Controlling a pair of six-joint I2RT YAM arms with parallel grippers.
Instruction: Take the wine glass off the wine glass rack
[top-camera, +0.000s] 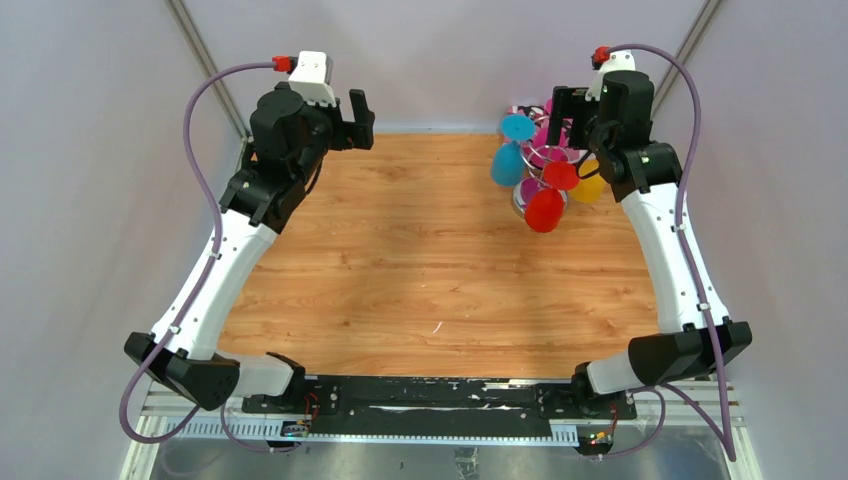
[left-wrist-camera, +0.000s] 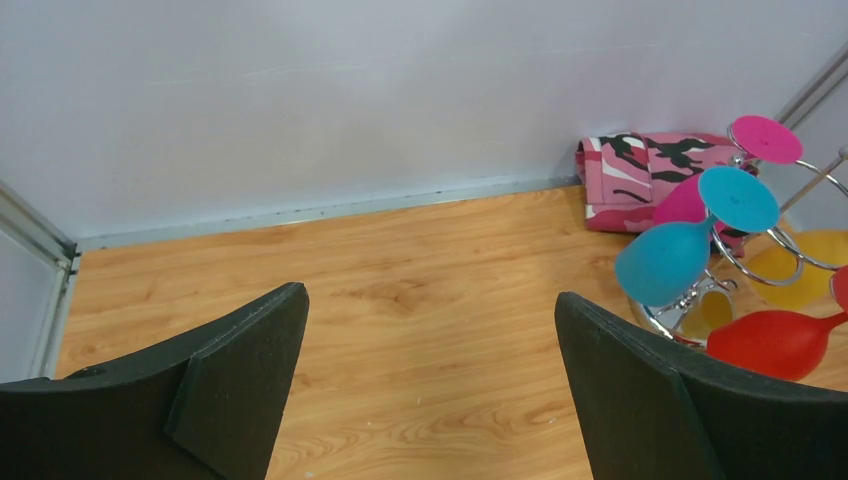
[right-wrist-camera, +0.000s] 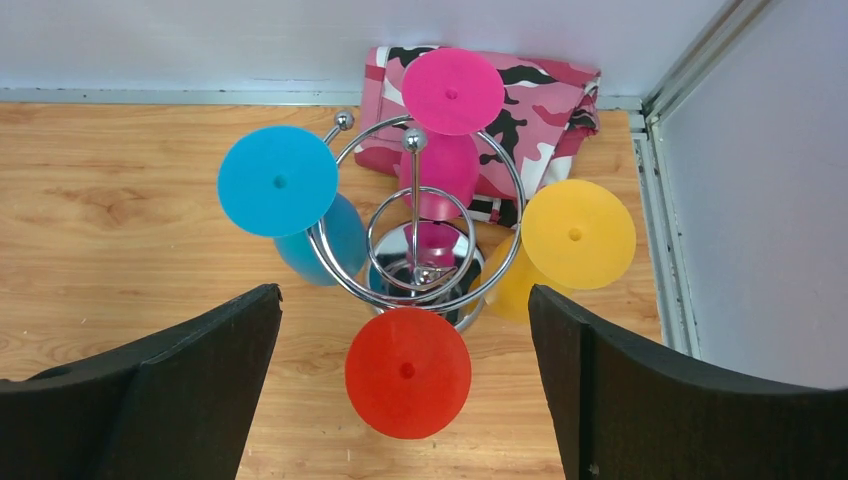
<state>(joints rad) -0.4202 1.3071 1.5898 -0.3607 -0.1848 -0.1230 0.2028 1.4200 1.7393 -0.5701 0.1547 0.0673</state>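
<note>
- The left arm reaches up the left side of the counter (top-camera: 400, 260), elbow bent. Its left hand (left-wrist-camera: 428, 295) is held high near the far-left corner and turned towards the right.
- The left hand's fingers are spread wide with nothing between them.
- The wine glass rack (right-wrist-camera: 411, 195) stands at the far right of the counter, just in front of a pink camouflage cloth (right-wrist-camera: 540, 95).
- Four glasses hang upside down from its ring: the blue wine glass (right-wrist-camera: 278, 180) on the left, the pink wine glass (right-wrist-camera: 452, 90) far, the red wine glass (right-wrist-camera: 407, 372) near and the yellow wine glass (right-wrist-camera: 578, 234) on the right.
- The right arm stretches up the right edge, wrist bent downwards. Its right hand (top-camera: 567, 108) hangs over the rack, fingers spread wide and gripping nothing.
</note>
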